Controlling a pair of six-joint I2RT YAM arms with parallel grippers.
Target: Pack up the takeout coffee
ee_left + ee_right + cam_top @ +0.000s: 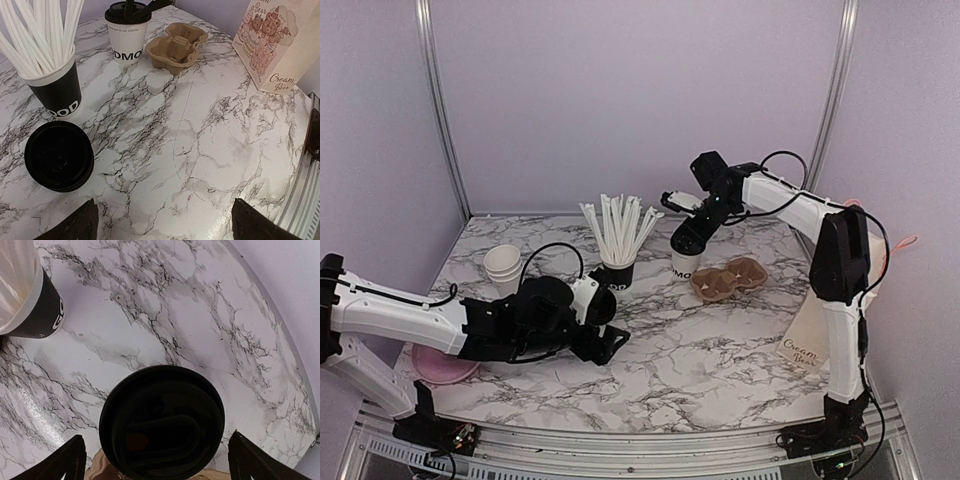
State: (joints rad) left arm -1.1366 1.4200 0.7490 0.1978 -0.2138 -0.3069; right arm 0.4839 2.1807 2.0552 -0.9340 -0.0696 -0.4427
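Note:
One takeout coffee (686, 262), a white cup with black lettering and a black lid (162, 422), stands on the marble just left of the brown cardboard carrier (728, 278). My right gripper (693, 238) hovers right above it. It is open, and its fingertips (70, 462) flank the lid with a gap on each side. The same cup (127, 37) and carrier (177, 45) show at the top of the left wrist view. My left gripper (165, 227) is open, low over bare marble, with nothing between its fingers. A loose black lid (59, 156) lies flat to its left.
A black cup of white straws (617, 270) stands mid-table. Stacked lidless white cups (503, 265) sit at the left. A pink plate (445, 366) lies under the left arm. A printed paper bag (813, 335) stands by the right arm's base.

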